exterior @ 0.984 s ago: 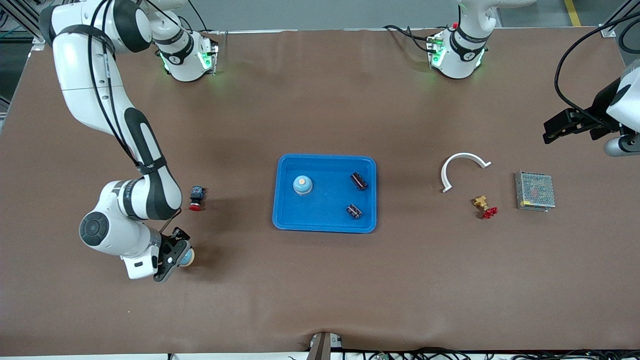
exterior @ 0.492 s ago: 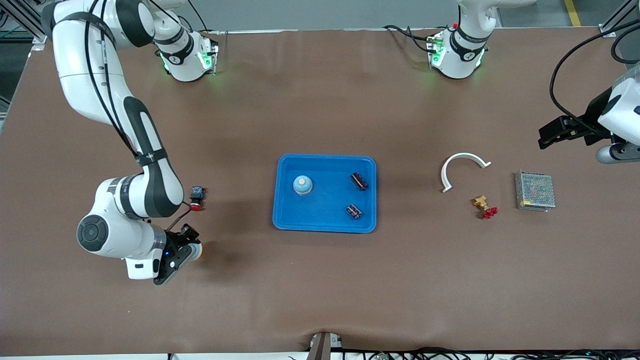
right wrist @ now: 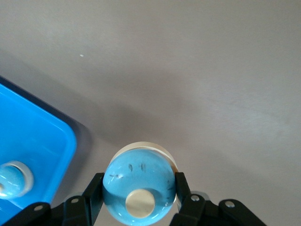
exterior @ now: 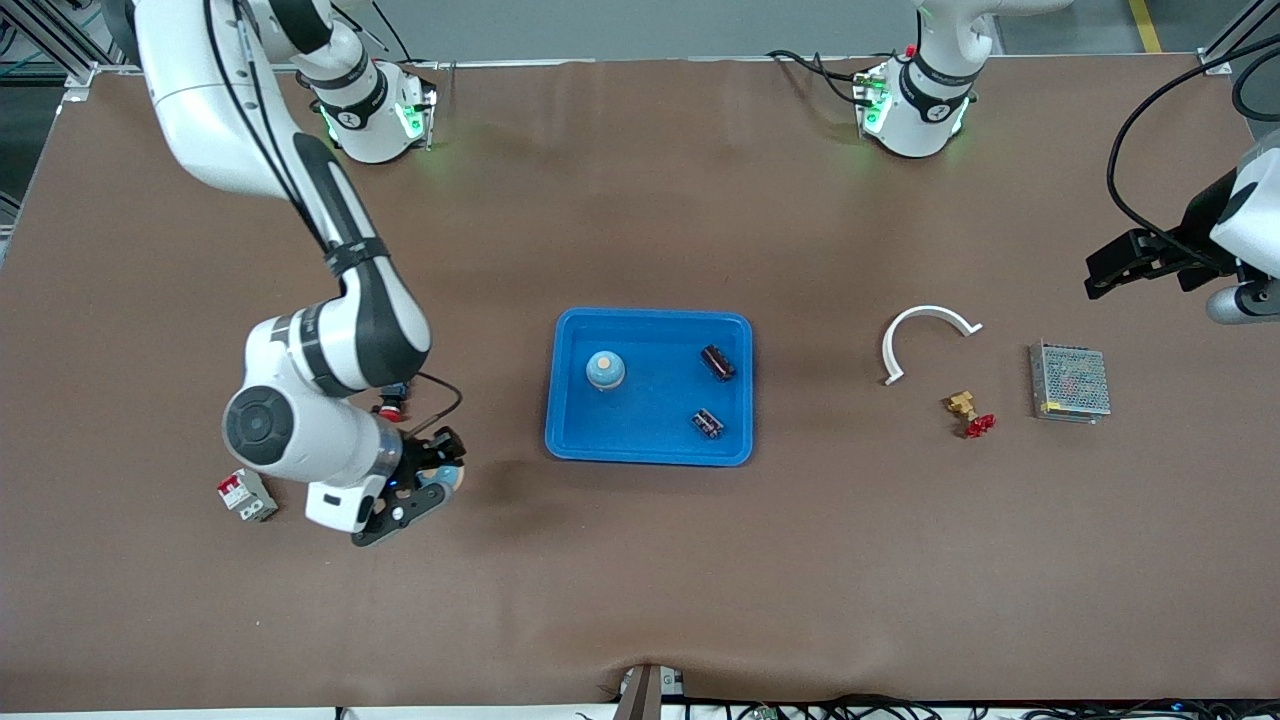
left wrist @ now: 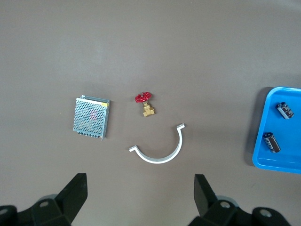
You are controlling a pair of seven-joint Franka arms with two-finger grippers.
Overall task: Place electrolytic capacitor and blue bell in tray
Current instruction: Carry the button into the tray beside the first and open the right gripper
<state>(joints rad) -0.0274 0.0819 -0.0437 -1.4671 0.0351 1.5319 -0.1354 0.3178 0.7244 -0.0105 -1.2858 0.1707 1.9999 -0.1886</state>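
Observation:
The bright-blue tray point(exterior: 650, 440) lies mid-table and holds one blue bell point(exterior: 605, 369) and two black electrolytic capacitors point(exterior: 717, 362) point(exterior: 708, 423). My right gripper point(exterior: 432, 480) is shut on a second blue bell point(right wrist: 139, 185) with a cream button and holds it above the table, beside the tray's end toward the right arm. The tray's corner point(right wrist: 51, 136) and the bell in it point(right wrist: 11, 179) show in the right wrist view. My left gripper point(left wrist: 140, 195) is open and empty, up over the left arm's end of the table; it also shows in the front view point(exterior: 1105, 270).
A red-and-black push button point(exterior: 392, 405) sits partly under the right arm. A small red-and-white breaker point(exterior: 246, 494) lies nearer the camera. A white half-ring clamp point(exterior: 920, 335), a brass valve with red handle point(exterior: 968, 413) and a metal mesh box point(exterior: 1070, 383) lie toward the left arm's end.
My right arm has carried the blue bell toward the tray, uncovering the breaker on the table. The left gripper has shifted slightly and stays open.

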